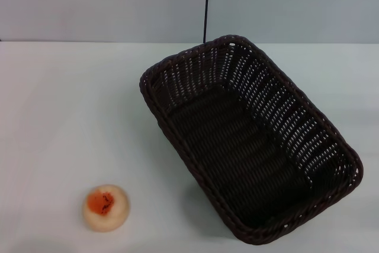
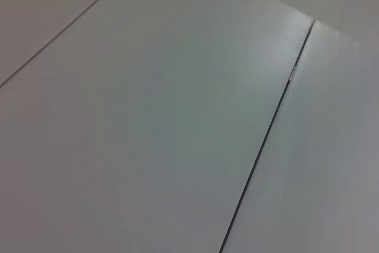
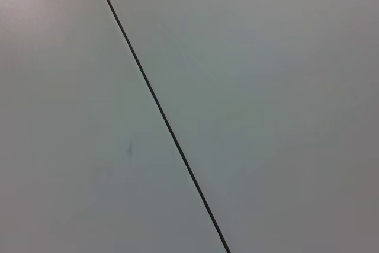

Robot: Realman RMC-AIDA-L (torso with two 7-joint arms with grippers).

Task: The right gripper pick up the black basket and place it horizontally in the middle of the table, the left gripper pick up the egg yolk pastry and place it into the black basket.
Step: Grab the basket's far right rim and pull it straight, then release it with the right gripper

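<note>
On the white table (image 1: 65,105), right of centre in the head view, the black basket (image 1: 249,137) sits empty and skewed, its long axis running diagonally from the far middle toward the near right corner rather than lying across the table as the task wants. Neither the right gripper nor the left gripper appears in any view (both wrist cameras show only plain pale panels crossed by a dark seam), so nothing can be placed relative to the jaws, and whether they stand apart or together cannot be told. Judging by its openwork woven sides and braided rim, the basket is probably light and fairly stiff, with some give in the weave; the rim of a long side, pinched over its edge, looks like the surest place to take hold, since the wall there offers both an inner and an outer face. Well apart from it, at the near left, the egg yolk pastry (image 1: 105,207) rests with its orange patch upward; it is likely soft and crumbly, calling for a gentle grip across its round sides.
</note>
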